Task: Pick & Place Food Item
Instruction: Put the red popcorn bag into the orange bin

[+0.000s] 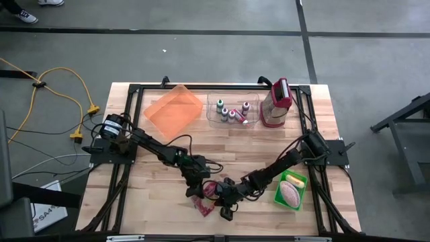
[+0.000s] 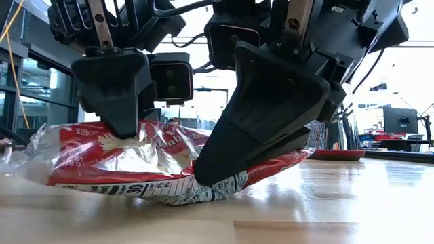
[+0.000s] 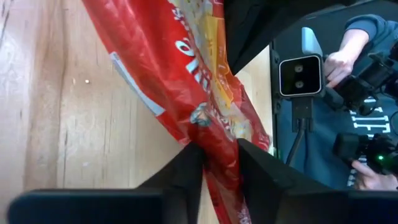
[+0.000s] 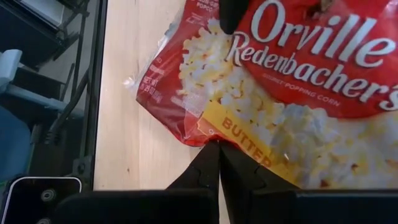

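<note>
A red popcorn bag (image 1: 203, 204) lies flat on the wooden table near its front edge, crumpled, with its printed face up (image 4: 298, 93). My left gripper (image 3: 219, 155) reaches it from the left and is still closing on it. My right gripper (image 4: 219, 149) comes from the right, shut, with its tips at the bag's yellow corner. In the low view the left gripper (image 2: 125, 129) stands on the bag's top. The right gripper (image 2: 210, 173) shows large in front of the bag (image 2: 135, 163). My left gripper is closing on a raised ridge of the bag's film (image 3: 214, 140) between its two fingers, slanting down from the table's left side. The bag stays lying on the table below it. My right gripper touches the bag's edge at the yellow corner (image 4: 214, 138) with its shut fingertips, slanting down from the right. Whether any film is caught between them I cannot tell.
At the back stand an orange tray (image 1: 173, 107), a clear bin with small bottles (image 1: 232, 111) and a red and white container (image 1: 277, 102). A green tray holding a pale food item (image 1: 292, 190) sits at the right. A person (image 3: 367, 93) is beyond the table.
</note>
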You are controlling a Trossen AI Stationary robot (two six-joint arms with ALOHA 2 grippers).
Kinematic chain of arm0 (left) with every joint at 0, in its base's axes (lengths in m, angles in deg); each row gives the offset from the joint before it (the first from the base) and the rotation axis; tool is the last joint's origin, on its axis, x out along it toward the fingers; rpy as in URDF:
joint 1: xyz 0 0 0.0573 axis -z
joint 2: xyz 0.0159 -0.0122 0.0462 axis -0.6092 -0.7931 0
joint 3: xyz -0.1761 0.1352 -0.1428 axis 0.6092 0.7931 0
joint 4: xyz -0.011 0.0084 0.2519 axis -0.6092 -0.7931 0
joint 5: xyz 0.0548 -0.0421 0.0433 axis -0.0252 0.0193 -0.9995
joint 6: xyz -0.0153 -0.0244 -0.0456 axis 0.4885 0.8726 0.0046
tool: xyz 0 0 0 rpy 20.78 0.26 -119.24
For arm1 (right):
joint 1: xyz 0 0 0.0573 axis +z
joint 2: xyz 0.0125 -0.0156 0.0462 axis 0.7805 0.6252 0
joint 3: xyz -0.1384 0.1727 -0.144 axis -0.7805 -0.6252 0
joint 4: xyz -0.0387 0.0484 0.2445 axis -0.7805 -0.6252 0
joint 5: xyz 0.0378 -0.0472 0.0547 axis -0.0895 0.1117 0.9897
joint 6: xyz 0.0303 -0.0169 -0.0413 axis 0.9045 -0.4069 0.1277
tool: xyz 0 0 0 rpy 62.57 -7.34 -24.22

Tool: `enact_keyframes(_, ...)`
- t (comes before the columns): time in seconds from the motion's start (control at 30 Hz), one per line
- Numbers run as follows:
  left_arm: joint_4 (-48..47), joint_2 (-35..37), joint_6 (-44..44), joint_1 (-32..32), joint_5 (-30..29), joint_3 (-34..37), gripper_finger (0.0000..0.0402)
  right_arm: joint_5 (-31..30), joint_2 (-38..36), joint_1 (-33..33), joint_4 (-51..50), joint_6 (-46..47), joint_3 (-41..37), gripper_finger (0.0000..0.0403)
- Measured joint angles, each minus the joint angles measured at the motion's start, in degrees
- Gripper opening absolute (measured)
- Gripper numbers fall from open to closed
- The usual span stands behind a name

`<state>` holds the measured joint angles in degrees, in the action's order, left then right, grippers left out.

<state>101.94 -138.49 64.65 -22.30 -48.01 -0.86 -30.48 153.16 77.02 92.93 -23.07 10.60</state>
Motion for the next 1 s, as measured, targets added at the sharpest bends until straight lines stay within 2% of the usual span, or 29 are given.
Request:
enact_keyframes(0.13, -0.10, 0.00, -0.02, 0.00, -0.21, 0.00, 0.0046, 0.06, 0.00, 0.00, 0.00, 0.00, 0.00, 0.0003)
enact_keyframes(0.27, -0.10, -0.02, -0.02, -0.14, 0.36, -0.02, 0.0026, 0.45, 0.00, 0.00, 0.14, -0.12, 0.00, 0.0003)
enact_keyframes(0.5, -0.46, -0.02, -0.21, -0.87, 0.76, -0.09, 0.0020, 3.15, 0.00, -0.17, 1.40, -1.51, 0.00, 0.0003)
enact_keyframes(1.0, -0.92, -0.02, -0.02, -0.87, 0.48, -0.13, 0.0019, 4.77, -2.28, -0.11, 2.05, -4.74, 0.00, 0.0003)
